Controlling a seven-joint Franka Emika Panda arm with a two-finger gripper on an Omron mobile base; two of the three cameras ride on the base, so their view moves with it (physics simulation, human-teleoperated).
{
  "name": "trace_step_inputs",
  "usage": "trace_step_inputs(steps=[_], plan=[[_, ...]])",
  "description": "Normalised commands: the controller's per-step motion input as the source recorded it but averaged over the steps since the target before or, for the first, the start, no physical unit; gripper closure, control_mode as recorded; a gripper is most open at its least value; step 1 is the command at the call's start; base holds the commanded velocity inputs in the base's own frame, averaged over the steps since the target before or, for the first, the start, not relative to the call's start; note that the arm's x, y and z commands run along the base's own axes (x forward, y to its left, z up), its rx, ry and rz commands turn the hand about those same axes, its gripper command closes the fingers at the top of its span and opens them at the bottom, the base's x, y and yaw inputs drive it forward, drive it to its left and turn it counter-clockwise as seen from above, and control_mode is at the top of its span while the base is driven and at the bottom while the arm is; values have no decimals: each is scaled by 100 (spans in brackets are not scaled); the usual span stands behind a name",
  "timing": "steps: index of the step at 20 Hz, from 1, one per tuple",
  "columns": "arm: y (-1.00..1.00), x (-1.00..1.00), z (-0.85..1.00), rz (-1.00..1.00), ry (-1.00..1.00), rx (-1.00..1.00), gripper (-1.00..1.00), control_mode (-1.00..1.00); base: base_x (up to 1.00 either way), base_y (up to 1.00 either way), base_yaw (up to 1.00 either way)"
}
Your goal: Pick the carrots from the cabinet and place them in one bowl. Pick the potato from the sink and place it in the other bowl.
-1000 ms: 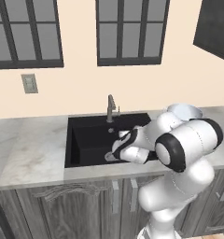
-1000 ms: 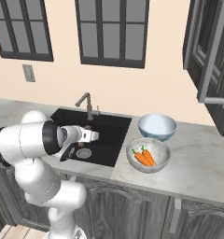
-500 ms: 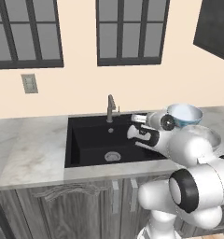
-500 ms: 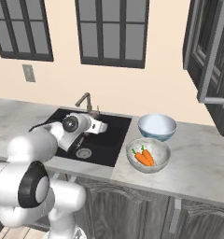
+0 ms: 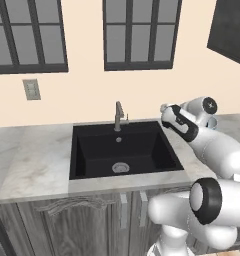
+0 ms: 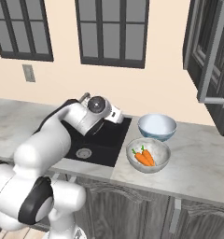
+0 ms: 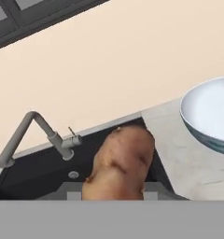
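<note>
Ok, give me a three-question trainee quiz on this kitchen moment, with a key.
1. True or false: both carrots lie in the mottled grey bowl.
2. What does the gripper hold in the hand view?
A. a carrot
B. a potato
C. nothing
3. Fill in: the pale blue bowl holds ____.

Key:
1. True. They lie side by side in the mottled grey bowl.
2. B. The potato sits between the fingers, above the sink edge, with the pale blue bowl off to one side.
3. Nothing. It stands behind the mottled grey bowl on the counter.
</note>
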Motion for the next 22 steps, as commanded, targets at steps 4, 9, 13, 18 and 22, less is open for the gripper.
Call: trace_step_inputs(steps=[4, 9, 13, 18, 22], plan=[[-11, 0, 0, 0, 3, -1, 100, -100, 0, 0, 0], [0, 0, 0, 0, 0, -16, 100, -100, 0, 0, 0], [-14, 0, 7, 0, 0, -19, 100, -100, 0, 0, 0], [-41, 0, 17, 0, 0, -12, 100, -100, 0, 0, 0], [-56, 1, 9, 0, 0, -2, 100, -100, 0, 0, 0]])
